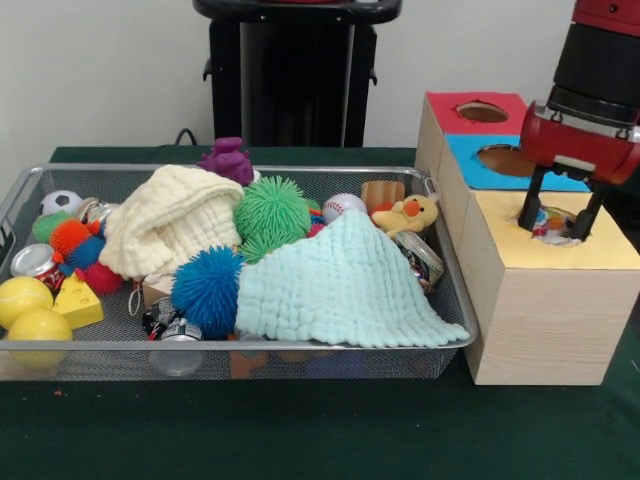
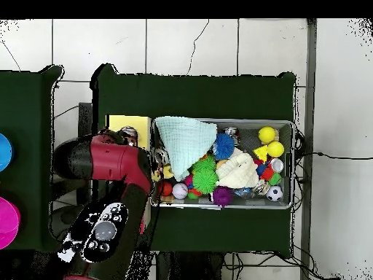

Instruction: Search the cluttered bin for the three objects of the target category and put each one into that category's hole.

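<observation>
The wire mesh bin (image 1: 250, 345) fills the left and middle of the table; it also shows in the overhead view (image 2: 291, 164). To its right stands the pale wooden box with the yellow top (image 1: 590, 255). My gripper (image 1: 560, 215) hangs over its round hole (image 1: 565, 238), fingers spread to either side. A small printed cloth (image 1: 552, 222) lies in the hole between the fingers, not pinched. In the overhead view my arm (image 2: 109, 164) covers part of the yellow top (image 2: 127, 122). No other printed cloth shows in the bin.
In the bin lie a mint waffle cloth (image 1: 340, 285), a cream waffle cloth (image 1: 170, 220), blue (image 1: 207, 290) and green (image 1: 272, 210) spiky balls, a plush duck (image 1: 410, 213), yellow balls (image 1: 25, 300). The blue-topped hole (image 1: 505, 160) and red-topped hole (image 1: 482, 112) sit behind the yellow one.
</observation>
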Motion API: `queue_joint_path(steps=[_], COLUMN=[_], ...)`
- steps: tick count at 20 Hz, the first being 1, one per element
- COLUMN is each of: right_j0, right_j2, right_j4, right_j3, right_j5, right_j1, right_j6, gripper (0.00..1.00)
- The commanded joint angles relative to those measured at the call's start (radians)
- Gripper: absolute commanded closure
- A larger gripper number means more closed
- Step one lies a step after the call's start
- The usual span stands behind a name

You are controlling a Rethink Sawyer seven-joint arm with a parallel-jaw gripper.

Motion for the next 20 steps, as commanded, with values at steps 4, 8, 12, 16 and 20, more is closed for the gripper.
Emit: queue_joint_path(steps=[4, 8, 12, 16, 20], right_j0=[0.012, -0.009, -0.026, -0.091, -0.116], right_j2=[-0.262, -0.222, -0.195, -0.072, -0.032], right_j4=[-0.118, -0.117, -0.109, -0.071, -0.091], right_j3=[-0.06, -0.04, -0.027, 0.039, 0.051], right_j5=[0.342, 0.312, 0.278, 0.162, 0.132], right_j1=[0.023, -0.002, -0.028, -0.08, -0.099], right_j6=[0.187, 0.173, 0.161, 0.112, 0.093], gripper=[0.0, 0.0, 0.0, 0.0, 1.0])
